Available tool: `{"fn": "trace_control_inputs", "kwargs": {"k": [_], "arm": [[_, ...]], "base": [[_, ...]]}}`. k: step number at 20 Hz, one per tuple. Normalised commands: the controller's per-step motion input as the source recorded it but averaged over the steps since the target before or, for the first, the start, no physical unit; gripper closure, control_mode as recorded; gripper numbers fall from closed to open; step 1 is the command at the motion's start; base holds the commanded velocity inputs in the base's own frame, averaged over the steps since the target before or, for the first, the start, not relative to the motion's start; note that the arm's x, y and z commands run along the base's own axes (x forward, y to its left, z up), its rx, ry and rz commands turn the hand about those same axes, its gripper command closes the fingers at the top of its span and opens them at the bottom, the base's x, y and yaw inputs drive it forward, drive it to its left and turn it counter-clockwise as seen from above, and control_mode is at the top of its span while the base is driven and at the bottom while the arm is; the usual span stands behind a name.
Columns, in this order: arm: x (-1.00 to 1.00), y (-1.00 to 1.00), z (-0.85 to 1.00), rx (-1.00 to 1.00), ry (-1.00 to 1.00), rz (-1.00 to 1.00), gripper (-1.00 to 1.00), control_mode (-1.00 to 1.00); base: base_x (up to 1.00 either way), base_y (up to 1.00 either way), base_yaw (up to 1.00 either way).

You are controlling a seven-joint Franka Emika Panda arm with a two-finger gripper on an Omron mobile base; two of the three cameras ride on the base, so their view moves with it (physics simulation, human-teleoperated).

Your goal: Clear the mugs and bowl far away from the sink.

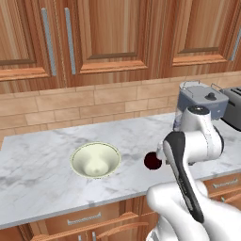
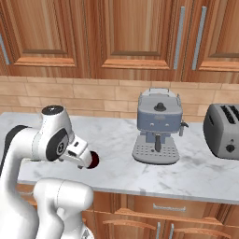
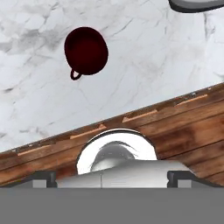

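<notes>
Arm folded short of mug [image 3: 86, 50] (gripper empty, spread)

Readable text: we find none in any view.
Coffee machine [image 2: 158, 122], centre right of frame: we read no brand or label.
Toaster [image 2: 223, 131], right edge: no markings legible.
</notes>
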Motion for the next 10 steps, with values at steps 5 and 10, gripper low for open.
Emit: {"fn": "trace_control_inputs", "kwargs": {"k": [5,10], "arm": [[-0.31,0.00,0.00,-0.01,0.00,0.00,-1.00,1.00],[0.00,0.00,0.00,0.00,0.00,0.00,-1.00,1.00]], "base": [[-0.36,0.00,0.00],[-1.00,-0.06,0.16]]}}
